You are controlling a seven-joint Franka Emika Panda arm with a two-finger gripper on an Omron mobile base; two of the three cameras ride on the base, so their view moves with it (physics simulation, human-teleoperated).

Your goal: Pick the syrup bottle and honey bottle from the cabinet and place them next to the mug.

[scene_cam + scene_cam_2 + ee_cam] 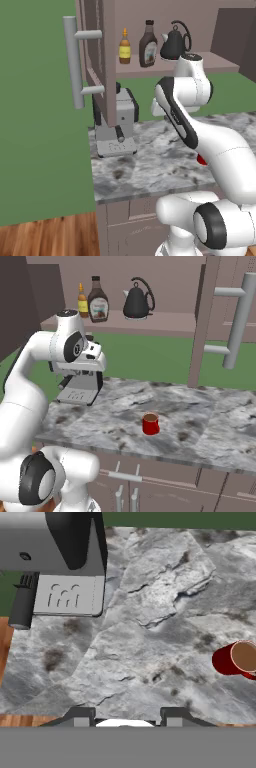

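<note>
Closest to my lens, my gripper (124,714) hangs above the marble counter (150,637) with its 2 fingers spread apart, clasping nothing and touching nothing. On the open cabinet (165,67) shelf stand the syrup bottle (148,44) and, just beside it, the honey bottle (124,47). Down on the counter sits the mug (150,424).
</note>
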